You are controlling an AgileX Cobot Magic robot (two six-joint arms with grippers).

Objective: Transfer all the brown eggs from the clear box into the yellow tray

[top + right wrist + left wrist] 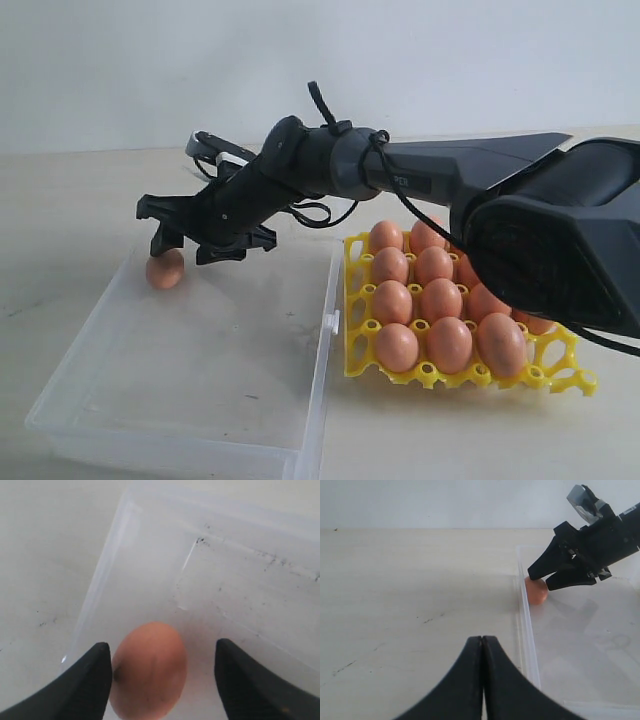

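One brown egg [165,270] lies in the far left corner of the clear box [322,380]. My right gripper [190,248] reaches across and hangs just over it, open. In the right wrist view the egg [149,669] lies between the fingers of the right gripper [162,645], close to one and well apart from the other. The yellow tray [352,300] stands right of the box, filled with several brown eggs [437,300]. My left gripper [482,639] is shut on nothing, over bare table beside the box wall [527,630]. From there I see the egg [536,592] under the right gripper [540,580].
The box has a small white latch [330,322] on the side that faces the tray. Apart from the one egg, the box floor is bare. The right arm's bulky body [560,230] hides the far right part of the tray.
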